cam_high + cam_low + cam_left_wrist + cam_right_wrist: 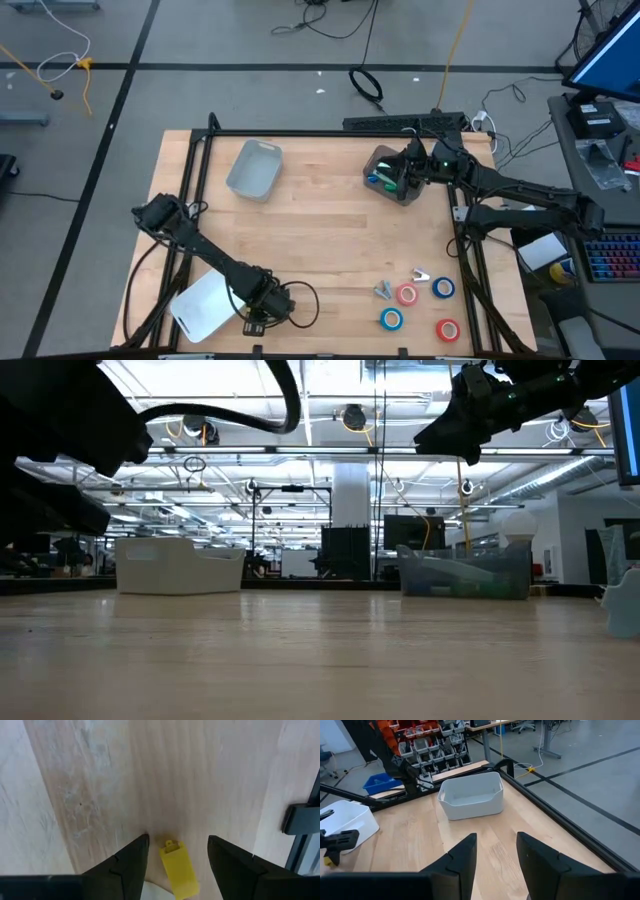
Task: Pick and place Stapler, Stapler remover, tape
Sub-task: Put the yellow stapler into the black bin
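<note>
Well apart from the tape rolls (418, 305), both arms' jaws stand open, gripping nothing.

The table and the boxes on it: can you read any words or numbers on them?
No readable text anywhere.
White bin: no label visible.
Clear bin: nothing legible.
Tape rolls: no print visible.
Yellow stapler: no print visible.
Keyboard beside the table: keys too small to read.
</note>
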You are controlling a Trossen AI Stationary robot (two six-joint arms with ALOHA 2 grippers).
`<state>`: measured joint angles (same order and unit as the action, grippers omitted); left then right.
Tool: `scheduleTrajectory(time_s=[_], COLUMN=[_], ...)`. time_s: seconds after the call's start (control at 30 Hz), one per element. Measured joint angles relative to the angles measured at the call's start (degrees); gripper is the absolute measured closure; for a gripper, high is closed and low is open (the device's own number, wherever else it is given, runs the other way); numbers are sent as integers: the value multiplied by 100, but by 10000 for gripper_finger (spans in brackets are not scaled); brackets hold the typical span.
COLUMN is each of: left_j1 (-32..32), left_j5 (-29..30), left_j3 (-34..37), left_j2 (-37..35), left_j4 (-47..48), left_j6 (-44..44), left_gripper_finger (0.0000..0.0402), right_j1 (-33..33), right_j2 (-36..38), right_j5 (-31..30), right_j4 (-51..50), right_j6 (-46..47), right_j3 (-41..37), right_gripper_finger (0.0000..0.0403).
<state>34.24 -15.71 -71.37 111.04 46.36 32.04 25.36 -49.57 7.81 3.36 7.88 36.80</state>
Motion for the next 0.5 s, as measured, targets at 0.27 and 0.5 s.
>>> scheduleTrajectory(time_s=[0.27,0.5], left_j1=[-24,-24], left_j5=[-201,-332], left_j3=[2,7], left_j2=[2,2], left_j4=[40,51], left_j6=[303,317], left_gripper_finger=[193,215], right_j1=[0,0], right_j2=[-1,-1], right_j5=[244,297], right_j4=[223,244], right_j6=[0,-1], right_j3=[0,0], right_gripper_finger=[270,271])
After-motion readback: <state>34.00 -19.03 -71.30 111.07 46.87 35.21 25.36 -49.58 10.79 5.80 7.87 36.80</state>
